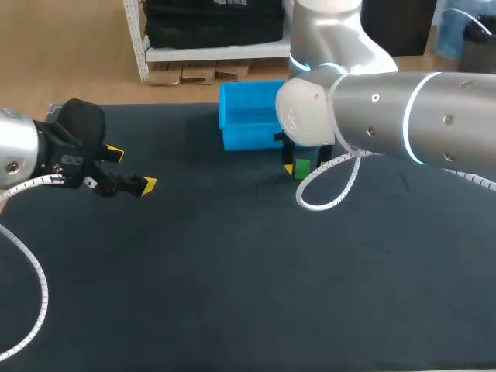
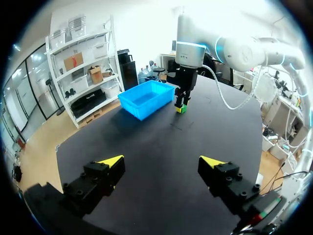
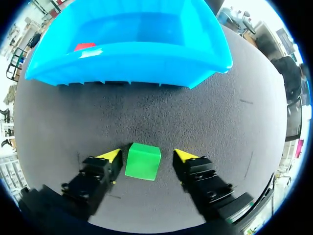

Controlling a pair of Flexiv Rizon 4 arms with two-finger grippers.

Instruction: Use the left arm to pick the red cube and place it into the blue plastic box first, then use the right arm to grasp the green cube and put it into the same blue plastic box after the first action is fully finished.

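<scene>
Two pincers are in view, and neither holds anything. My right pincer [image 3: 146, 155] is down at the desk [image 1: 232, 279] with its fingers spread to either side of the green cube [image 3: 143, 160]. One yellow tip is just beside a cube face. A narrow gap of dark desk shows between the other tip and the opposite face, so the cube is not clamped. The cube sits flat on the desk, near the blue plastic box [image 3: 127, 58] and ahead of its long near wall, with a bare strip of desk between them.

The red cube [image 3: 84, 47] lies inside that box, on its floor, close behind the wall that faces my right pincer and toward one end. From the head view the box stands at the far edge of the desk, with its rim partly hidden by my right arm.

My left pincer [image 1: 132, 169] hangs wide open and empty over the left part of the desk, well apart from the box and both cubes. A white coiled cable [image 1: 325, 190] loops down from my right arm just beside the green cube. Bare dark desk spreads broadly between the pincers and toward the near edge.
</scene>
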